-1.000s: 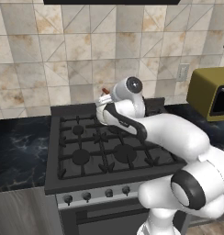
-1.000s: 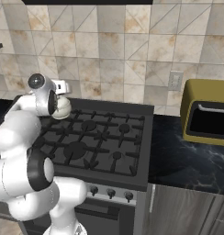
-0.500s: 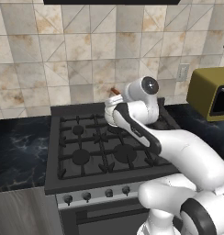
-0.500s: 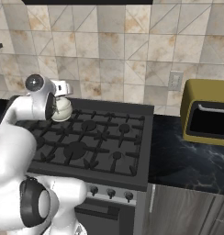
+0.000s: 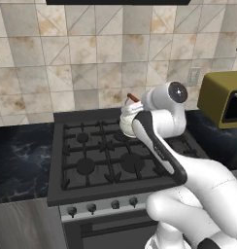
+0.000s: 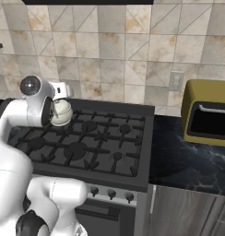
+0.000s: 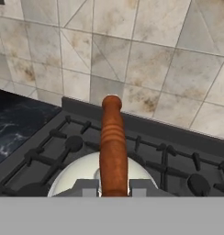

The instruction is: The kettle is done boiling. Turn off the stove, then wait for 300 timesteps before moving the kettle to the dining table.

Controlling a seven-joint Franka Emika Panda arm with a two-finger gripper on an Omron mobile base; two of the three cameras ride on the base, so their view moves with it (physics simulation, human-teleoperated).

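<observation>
We see the gripper (image 7: 113,187) clenched on the red-orange handle (image 7: 113,142) of the kettle (image 6: 61,112), the handle running up between the two fingertips in the hand view. Compared with a second ago, the arm's upper joint has swung to the right in the left base view, and the kettle has travelled with it: it now hangs over the rear middle of the stove (image 5: 67,172) rather than nearer the rear left. In the right base view the kettle's body sits just beside the white wrist, above the back grates (image 6: 93,138); whether its base clears them we cannot tell for certain, though it appears raised.

We judge that the carry toward the dining table has begun, which implies the burner and the waiting period are behind us; the knobs (image 6: 110,194) are too small to read their setting. The olive-yellow toaster oven (image 6: 206,113) stands on the counter (image 6: 179,159) to the right, well apart from the kettle. The thin handle may let the kettle swing, so a steady wrist matters.
</observation>
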